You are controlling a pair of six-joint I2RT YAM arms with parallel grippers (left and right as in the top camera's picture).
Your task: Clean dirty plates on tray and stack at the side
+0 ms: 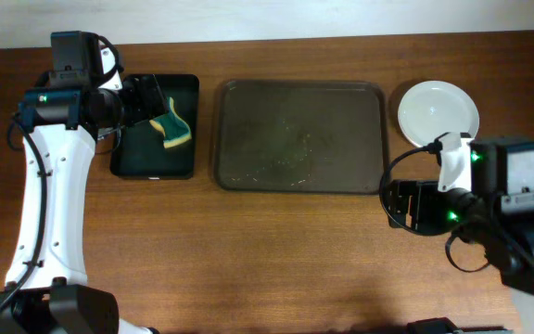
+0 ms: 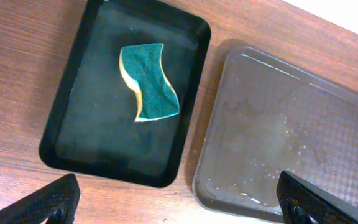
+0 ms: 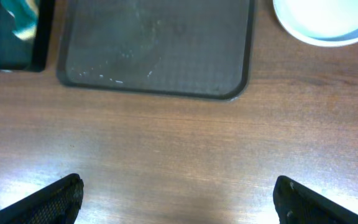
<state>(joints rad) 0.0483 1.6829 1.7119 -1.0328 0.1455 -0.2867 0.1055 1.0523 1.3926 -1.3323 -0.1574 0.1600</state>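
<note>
The large brown-grey tray [image 1: 299, 134] lies mid-table with no plates on it, only wet streaks and crumbs; it also shows in the left wrist view [image 2: 284, 137] and the right wrist view [image 3: 157, 46]. White plates [image 1: 438, 111] sit stacked on the table right of the tray; their rim shows in the right wrist view [image 3: 325, 22]. How many are stacked I cannot tell. My left gripper [image 2: 179, 205] is open and empty, above the table near the black tray's corner. My right gripper [image 3: 179, 199] is open and empty over bare wood in front of the tray.
A smaller, deeper black tray [image 1: 156, 128] stands left of the big tray and holds a green-and-yellow sponge [image 1: 171, 127], also in the left wrist view [image 2: 149, 82]. The wooden table's far edge runs along the top.
</note>
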